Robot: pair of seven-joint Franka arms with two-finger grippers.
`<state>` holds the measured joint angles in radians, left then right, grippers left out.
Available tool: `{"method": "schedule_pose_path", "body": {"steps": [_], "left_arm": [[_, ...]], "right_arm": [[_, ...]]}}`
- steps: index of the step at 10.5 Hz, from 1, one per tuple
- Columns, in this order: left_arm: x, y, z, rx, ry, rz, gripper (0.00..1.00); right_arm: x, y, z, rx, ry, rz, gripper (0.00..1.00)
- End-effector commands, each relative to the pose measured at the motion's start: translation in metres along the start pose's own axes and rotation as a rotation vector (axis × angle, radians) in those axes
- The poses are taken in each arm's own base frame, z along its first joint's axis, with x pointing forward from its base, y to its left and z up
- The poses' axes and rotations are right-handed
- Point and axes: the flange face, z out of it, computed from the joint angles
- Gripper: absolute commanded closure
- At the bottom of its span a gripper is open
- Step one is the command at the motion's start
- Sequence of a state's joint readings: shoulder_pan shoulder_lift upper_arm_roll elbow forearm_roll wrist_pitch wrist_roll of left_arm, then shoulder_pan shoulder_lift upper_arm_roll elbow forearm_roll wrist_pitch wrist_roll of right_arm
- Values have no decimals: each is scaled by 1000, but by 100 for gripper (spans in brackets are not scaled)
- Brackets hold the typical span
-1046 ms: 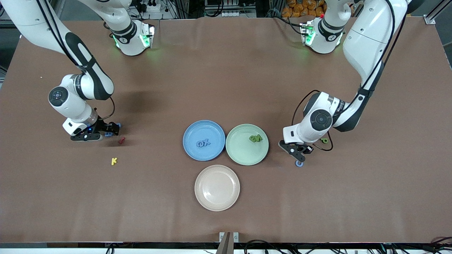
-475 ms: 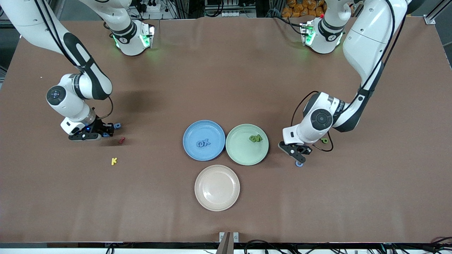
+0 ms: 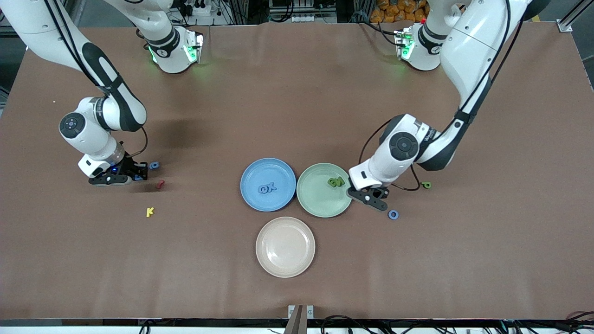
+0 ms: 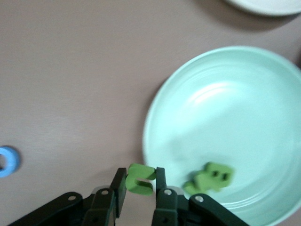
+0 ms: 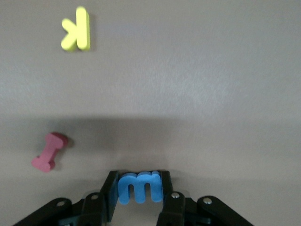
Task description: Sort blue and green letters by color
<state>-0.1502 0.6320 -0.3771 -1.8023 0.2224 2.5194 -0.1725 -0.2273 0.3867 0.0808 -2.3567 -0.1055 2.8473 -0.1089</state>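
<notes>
So the left gripper (image 4: 141, 188) is clamped on a green letter (image 4: 140, 179), hanging right at the edge of the green plate (image 3: 311, 204) on the side toward the left arm's end of the table, so I'd guess it only needs a short carry in over the rim toward the green letters (image 3: 336, 182) already lying in the plate. The right gripper (image 5: 139, 200) is pinching a blue m (image 5: 139, 188) low over the table near the red letter (image 3: 160, 184), and the blue plate (image 3: 253, 195) sits well off toward the middle. A blue ring (image 3: 393, 214) and a small green letter (image 3: 426, 185) wait on the table near the left arm.
</notes>
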Motion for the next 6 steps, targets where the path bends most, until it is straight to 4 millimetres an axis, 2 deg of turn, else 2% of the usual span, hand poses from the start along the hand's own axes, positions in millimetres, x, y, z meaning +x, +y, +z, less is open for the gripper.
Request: {"method": "schedule_pose_path", "body": {"steps": [1,2,3,4,5,6], "left_arm": [[4,63,2,-49,-1,-121,67],[5,69,1,-48,1,-144,1],[5,64,-1,-40,-4,-173,0],[5,48,-11,-15,-9,-181,0],[2,19,-27,34,-63,-213,0],[-2,-20,-41,84,-115,-244,0]], "right_arm": [[37,-33,-54,-13,-71,44,85],[53,-68,-67,-17,-74,94,85],[64,-106,-76,-13,-52,125,85],[74,-143,-83,9,-31,165,85],[79,-183,-89,63,-26,195,86],[82,-219,-92,111,-26,214,86]]}}
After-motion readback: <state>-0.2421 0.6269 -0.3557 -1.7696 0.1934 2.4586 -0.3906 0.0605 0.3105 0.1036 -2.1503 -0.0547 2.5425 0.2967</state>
